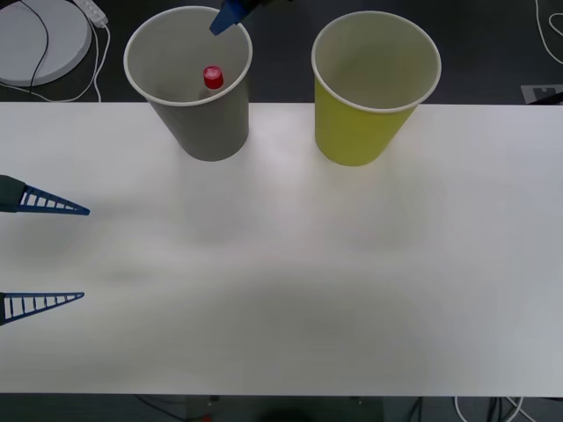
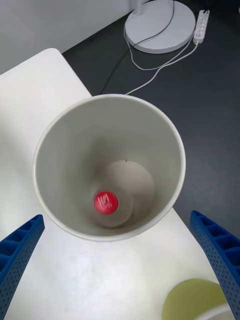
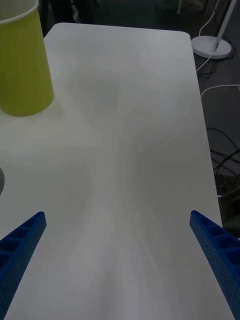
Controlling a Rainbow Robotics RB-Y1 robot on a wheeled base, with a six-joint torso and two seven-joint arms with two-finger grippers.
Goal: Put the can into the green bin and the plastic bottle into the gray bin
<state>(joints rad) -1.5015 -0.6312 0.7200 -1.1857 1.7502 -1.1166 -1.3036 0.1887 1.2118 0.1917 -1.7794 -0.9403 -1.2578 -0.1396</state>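
Bottle (image 2: 106, 202) is sitting upright at the bottom of the gray bin (image 2: 165, 135), right gripper (image 2: 120, 260) hovers spread above the rim, looks like a drop, left gripper (image 1: 53, 253) spread, idle by the table's left edge.

I see even, bright overhead light on the white tabletop (image 1: 290, 264) — shadows are soft and faint, with no harsh glare — my left wrist view looks slightly smeared.
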